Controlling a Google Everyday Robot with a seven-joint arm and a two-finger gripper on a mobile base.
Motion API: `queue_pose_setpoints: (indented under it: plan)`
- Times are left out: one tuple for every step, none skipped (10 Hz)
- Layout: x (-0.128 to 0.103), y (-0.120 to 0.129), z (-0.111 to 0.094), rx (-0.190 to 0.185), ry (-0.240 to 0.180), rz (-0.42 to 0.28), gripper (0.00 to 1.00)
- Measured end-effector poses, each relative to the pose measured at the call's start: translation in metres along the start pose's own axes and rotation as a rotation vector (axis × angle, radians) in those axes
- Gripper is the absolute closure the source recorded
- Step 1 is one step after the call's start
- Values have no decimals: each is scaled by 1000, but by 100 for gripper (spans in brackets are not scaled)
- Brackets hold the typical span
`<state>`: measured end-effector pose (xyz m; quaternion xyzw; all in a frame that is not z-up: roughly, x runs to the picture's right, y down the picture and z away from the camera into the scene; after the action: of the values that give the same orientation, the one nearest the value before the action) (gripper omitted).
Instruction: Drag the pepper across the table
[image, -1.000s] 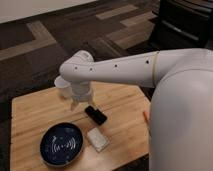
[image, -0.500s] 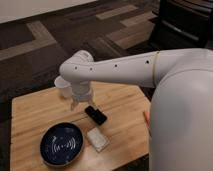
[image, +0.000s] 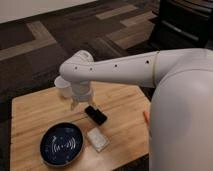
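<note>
The pepper (image: 146, 117) shows only as a thin orange-red sliver at the right side of the light-wood table (image: 35, 112); most of it is hidden behind my white arm. My gripper (image: 75, 104) hangs over the middle of the table, to the left of the black phone (image: 95, 115) and well left of the pepper. It holds nothing that I can see.
A dark blue round plate (image: 62, 145) lies at the front left of the table. A white flat block (image: 98, 139) lies just right of it, in front of the phone. My bulky white arm covers the table's right edge. Dark patterned carpet surrounds the table.
</note>
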<state>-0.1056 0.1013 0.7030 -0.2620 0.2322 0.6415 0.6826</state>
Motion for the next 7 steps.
queue_pose_setpoints:
  plan:
    - [0, 0, 0, 0, 0, 0, 35]
    - [0, 0, 0, 0, 0, 0, 35]
    - [0, -1, 0, 4, 2, -1, 35]
    - [1, -2, -1, 10, 5, -15, 35]
    - [4, -6, 0, 17, 27, -46, 35]
    - [8, -9, 2, 24, 50, -76, 35]
    - [8, -16, 2, 37, 66, -100, 35]
